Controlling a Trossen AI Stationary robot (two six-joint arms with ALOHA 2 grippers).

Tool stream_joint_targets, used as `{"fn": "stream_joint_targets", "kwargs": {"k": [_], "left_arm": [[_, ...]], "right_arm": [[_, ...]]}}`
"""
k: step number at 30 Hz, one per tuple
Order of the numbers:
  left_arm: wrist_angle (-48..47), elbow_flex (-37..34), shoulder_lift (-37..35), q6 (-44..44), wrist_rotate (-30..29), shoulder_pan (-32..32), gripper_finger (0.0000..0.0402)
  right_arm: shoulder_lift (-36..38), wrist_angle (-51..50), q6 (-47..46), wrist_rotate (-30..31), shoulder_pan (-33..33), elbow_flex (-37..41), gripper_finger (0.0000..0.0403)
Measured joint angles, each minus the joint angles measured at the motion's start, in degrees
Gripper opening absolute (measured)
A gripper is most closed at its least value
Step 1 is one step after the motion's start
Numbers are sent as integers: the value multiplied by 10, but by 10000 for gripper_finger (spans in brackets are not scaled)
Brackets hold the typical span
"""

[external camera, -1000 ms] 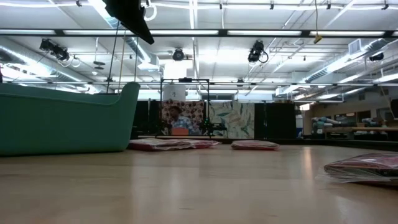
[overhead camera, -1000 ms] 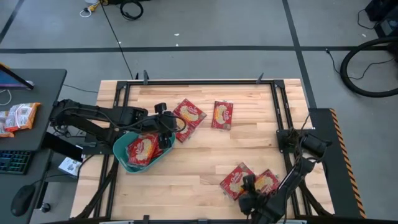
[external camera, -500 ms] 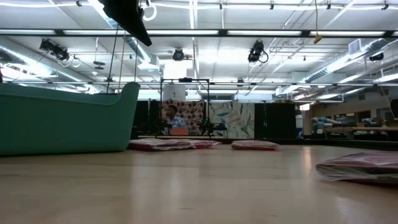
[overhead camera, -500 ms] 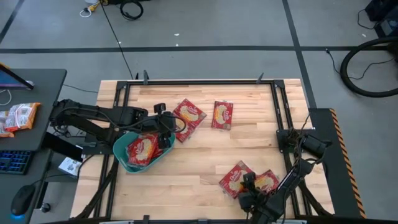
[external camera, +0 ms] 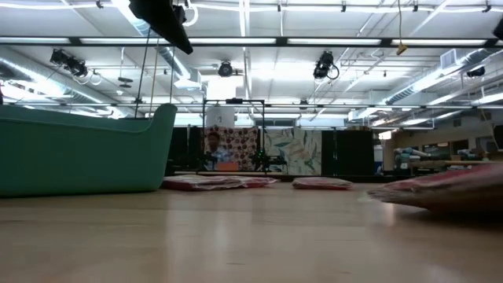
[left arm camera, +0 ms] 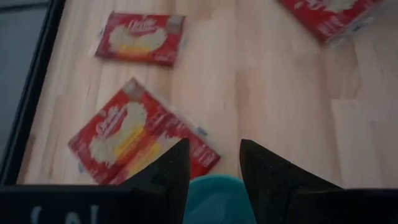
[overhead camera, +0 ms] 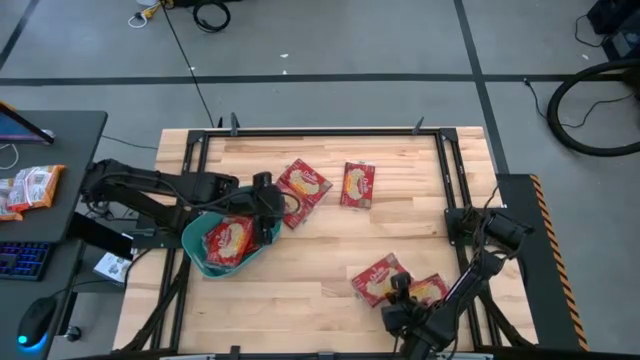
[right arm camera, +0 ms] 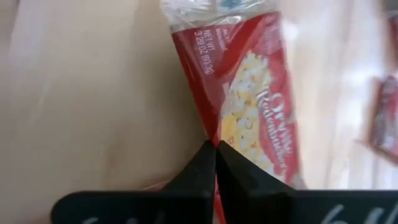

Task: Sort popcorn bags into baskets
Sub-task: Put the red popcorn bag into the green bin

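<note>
The teal basket (overhead camera: 192,243) stands at the table's left with red popcorn bags (overhead camera: 228,238) inside. Above its right rim hangs my left gripper (left arm camera: 214,152), open, nothing between its fingers. Three bags (overhead camera: 303,187) (overhead camera: 358,184) lie flat farther back. Near the table's front right, my right gripper (right arm camera: 215,144) is shut on one popcorn bag (overhead camera: 375,276). Another bag (overhead camera: 430,289) lies just to the right of it. My right gripper pinches the bag's near-right edge (right arm camera: 219,127) between its two fingers, coming from the table's near side and slanting down. The bag (external camera: 444,192) is tilted, its gripped side raised and its left end low by the table top.
Black frame rails (overhead camera: 445,170) run along the table's edges. Bare wood lies between the basket and the front-right bags. A side desk (overhead camera: 40,190) with a bag and a keyboard stands left of the table.
My right gripper has shut on the front-right bag. The bag has shifted a little toward the far and left edges, and its gripped side has tipped up from lying flat.
</note>
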State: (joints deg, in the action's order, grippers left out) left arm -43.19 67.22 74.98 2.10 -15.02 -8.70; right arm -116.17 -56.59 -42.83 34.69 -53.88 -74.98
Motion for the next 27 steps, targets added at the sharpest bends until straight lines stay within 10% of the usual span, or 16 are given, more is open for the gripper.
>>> {"fn": "stream_joint_targets", "kwargs": {"k": [16, 27], "left_arm": [[119, 0, 109, -119, -73, -105, 255], [289, 0, 185, -132, -75, -119, 260]], "right_arm": [[109, -14, -22, 82, 84, 0, 3], [151, 79, 84, 127, 140, 0, 2]]}}
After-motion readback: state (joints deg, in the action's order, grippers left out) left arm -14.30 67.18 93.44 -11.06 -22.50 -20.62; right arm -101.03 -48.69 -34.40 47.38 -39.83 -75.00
